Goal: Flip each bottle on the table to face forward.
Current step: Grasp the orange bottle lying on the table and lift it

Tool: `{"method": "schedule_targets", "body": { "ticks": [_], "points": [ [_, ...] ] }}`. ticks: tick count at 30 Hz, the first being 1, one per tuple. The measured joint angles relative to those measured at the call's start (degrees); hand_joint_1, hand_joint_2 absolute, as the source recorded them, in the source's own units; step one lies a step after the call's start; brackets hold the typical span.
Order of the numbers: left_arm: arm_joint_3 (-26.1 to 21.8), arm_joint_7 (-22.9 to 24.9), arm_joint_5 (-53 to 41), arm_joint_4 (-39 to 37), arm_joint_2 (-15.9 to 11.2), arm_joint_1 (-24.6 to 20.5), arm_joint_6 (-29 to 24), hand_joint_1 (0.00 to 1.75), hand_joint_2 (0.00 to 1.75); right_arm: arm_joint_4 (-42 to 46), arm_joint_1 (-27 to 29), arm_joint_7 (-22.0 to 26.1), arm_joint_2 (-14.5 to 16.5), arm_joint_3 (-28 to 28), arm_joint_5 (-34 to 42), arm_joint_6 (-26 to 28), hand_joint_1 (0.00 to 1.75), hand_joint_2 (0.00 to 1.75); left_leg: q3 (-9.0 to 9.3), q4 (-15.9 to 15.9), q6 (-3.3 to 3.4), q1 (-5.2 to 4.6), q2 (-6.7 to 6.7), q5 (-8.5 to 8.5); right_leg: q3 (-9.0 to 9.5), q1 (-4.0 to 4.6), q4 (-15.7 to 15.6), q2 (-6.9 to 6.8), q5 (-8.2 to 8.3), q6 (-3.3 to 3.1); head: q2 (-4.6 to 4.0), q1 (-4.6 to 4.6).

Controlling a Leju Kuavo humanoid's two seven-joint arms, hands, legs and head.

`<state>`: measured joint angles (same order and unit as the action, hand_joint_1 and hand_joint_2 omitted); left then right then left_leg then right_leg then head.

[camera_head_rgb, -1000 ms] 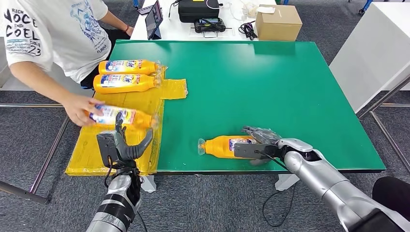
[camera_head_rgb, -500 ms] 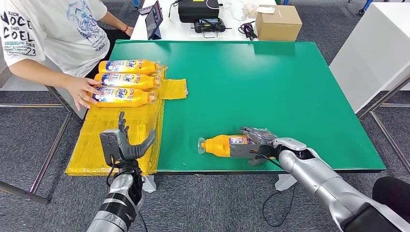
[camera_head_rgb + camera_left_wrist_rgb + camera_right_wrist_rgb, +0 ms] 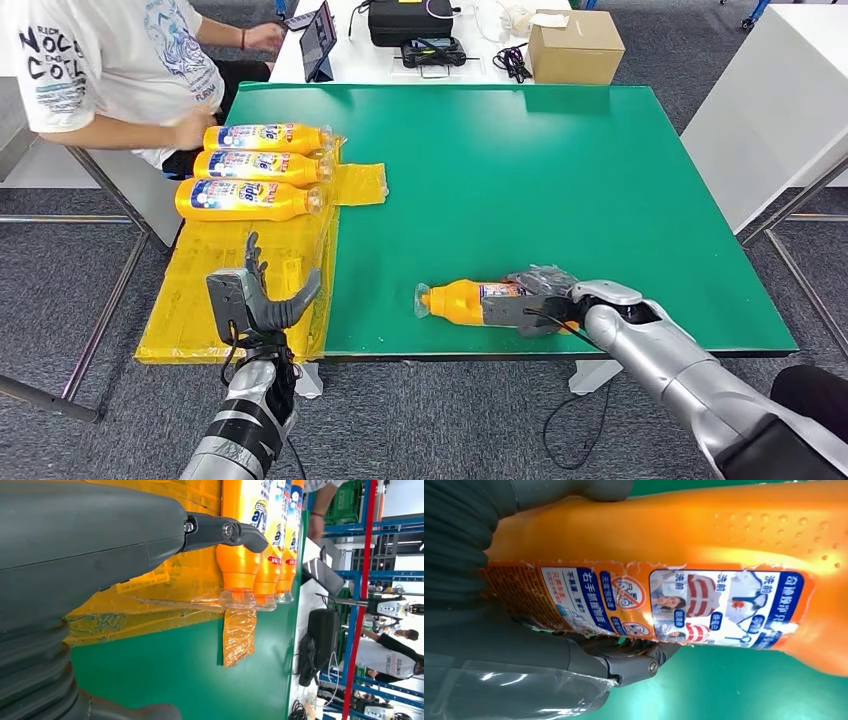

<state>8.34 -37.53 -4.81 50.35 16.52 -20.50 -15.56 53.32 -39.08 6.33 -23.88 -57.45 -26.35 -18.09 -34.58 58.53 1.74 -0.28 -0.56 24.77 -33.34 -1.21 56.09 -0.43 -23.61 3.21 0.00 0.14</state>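
An orange bottle [image 3: 465, 301] lies on its side near the front edge of the green table [image 3: 560, 180], cap pointing left. My right hand [image 3: 540, 300] grips its base end; the right wrist view shows the bottle [image 3: 704, 555] with its back label up, fingers [image 3: 624, 665] wrapped around it. Three more orange bottles [image 3: 248, 166] lie side by side on the yellow sheet [image 3: 240, 290] at the left, blue front labels up; they also appear as a row of bottles [image 3: 255, 540] in the left wrist view. My left hand [image 3: 255, 300] is raised before the sheet's front edge, open, holding nothing.
A person in a white shirt [image 3: 120, 60] sits at the table's far left corner, one hand [image 3: 185, 128] near the bottles. A cardboard box [image 3: 575, 45], a tablet [image 3: 318, 38] and a black bag [image 3: 410, 18] stand on the white table behind. A white cabinet [image 3: 780, 110] is on the right.
The person laid the third bottle beside the other two on the yellow sheet and drew the hand back. My right hand has closed tighter on the lone bottle, shifting it slightly right.
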Motion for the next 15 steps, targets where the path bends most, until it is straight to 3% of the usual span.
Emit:
{"method": "schedule_targets", "body": {
  "ticks": [4,7,9,11,15],
  "points": [
    [-0.1,0.0,-0.1,0.0,0.0,0.1,-0.5,0.00,1.75,3.6,0.6,-0.3,-1.5,0.1,0.6,4.5,1.75,1.75,-0.01,0.0,0.00,0.01,-0.01,0.00,-0.01,0.01,0.0,-0.01,0.00,0.00,0.00,0.01],
    [-0.2,0.3,-0.7,0.5,0.0,0.6,-1.0,0.00,1.75,7.8,4.6,-1.6,-0.9,3.8,-2.5,15.9,1.75,1.75,-0.03,0.0,-0.01,0.04,-0.03,0.01,0.00,0.03,0.0,-0.03,-0.01,0.00,0.00,0.01],
    [-0.4,0.7,-1.3,1.5,0.0,1.3,-1.1,0.00,1.75,10.9,8.9,-2.5,1.1,8.3,-6.1,21.8,1.75,1.75,-0.05,0.0,-0.02,0.05,-0.03,0.02,-0.03,0.04,0.0,-0.04,-0.02,0.00,0.00,0.00],
    [-0.6,1.0,-1.7,2.4,0.0,1.9,-1.0,0.00,1.75,13.7,13.0,-2.5,3.5,12.6,-8.5,23.9,1.75,1.75,-0.09,0.0,-0.02,0.06,-0.03,0.03,-0.09,0.05,0.0,-0.04,-0.03,0.00,0.00,-0.01],
    [-1.0,2.3,-2.7,4.1,0.0,3.3,-0.4,0.00,1.75,19.5,21.3,1.4,10.5,23.3,-12.1,33.9,1.75,1.75,-0.16,0.0,-0.03,0.15,-0.14,0.02,-0.14,0.09,0.0,-0.11,-0.05,-0.03,0.00,-0.01]
  ]
}}
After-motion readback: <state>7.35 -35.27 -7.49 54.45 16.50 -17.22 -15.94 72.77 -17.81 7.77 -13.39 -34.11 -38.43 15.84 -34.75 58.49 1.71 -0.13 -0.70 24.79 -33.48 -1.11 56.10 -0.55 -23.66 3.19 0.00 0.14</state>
